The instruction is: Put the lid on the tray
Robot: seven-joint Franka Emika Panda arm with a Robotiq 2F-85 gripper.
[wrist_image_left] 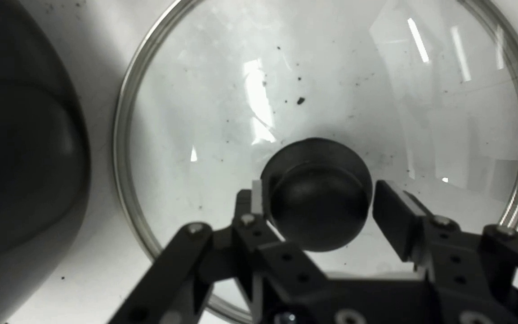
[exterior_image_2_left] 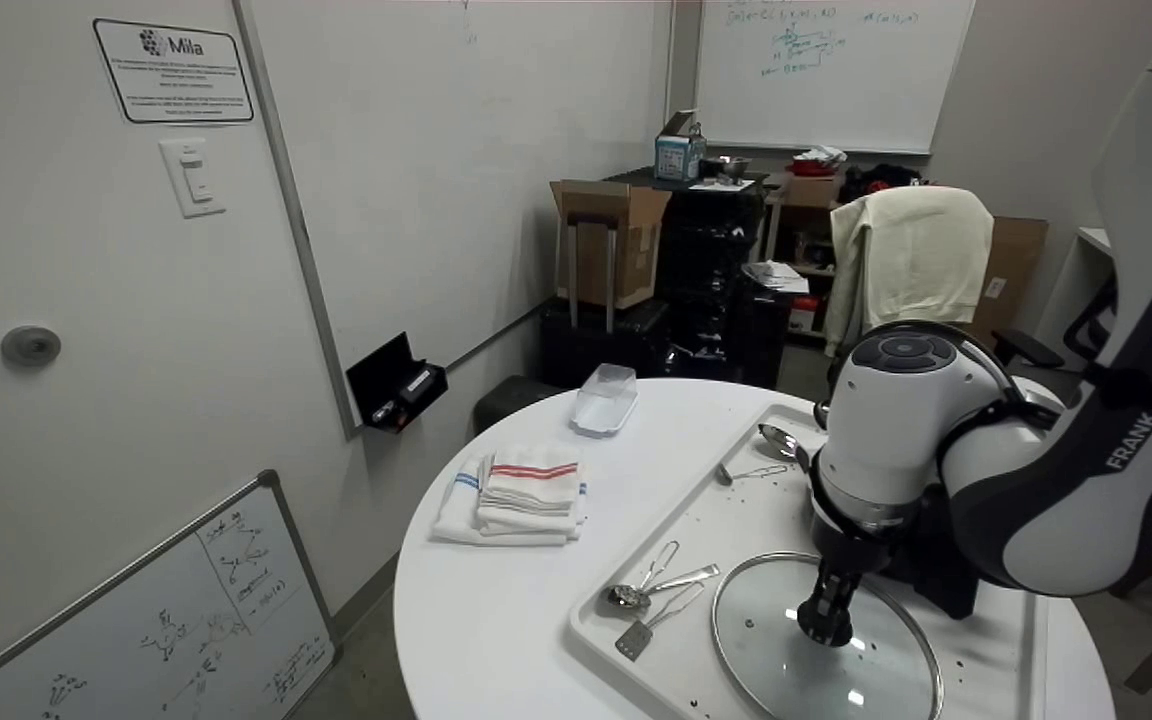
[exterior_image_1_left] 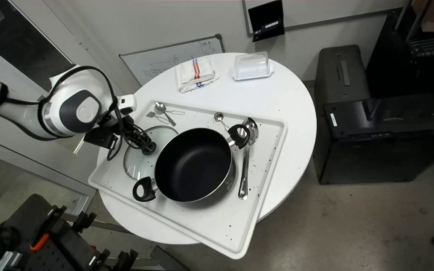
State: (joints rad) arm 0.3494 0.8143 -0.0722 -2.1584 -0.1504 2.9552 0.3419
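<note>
The lid (wrist_image_left: 196, 99) is round clear glass with a metal rim and a black knob (wrist_image_left: 319, 216). It lies flat on the white tray (exterior_image_1_left: 209, 229) beside the black pan, and shows in both exterior views (exterior_image_1_left: 136, 165) (exterior_image_2_left: 881, 665). My gripper (wrist_image_left: 317, 193) points down at the lid's centre with one finger on each side of the knob. The left finger in the wrist view is close to the knob; a gap shows at the right finger. The gripper is open around the knob, also in both exterior views (exterior_image_1_left: 148, 147) (exterior_image_2_left: 826, 615).
The black pan (exterior_image_1_left: 194, 165) with two side handles stands on the tray right against the lid's side. A long metal spoon (exterior_image_1_left: 244, 169) and several small utensils (exterior_image_1_left: 160, 108) lie on the tray. Folded towels (exterior_image_1_left: 196, 73) and a clear-topped box (exterior_image_1_left: 252, 66) are on the round table (exterior_image_1_left: 296, 113).
</note>
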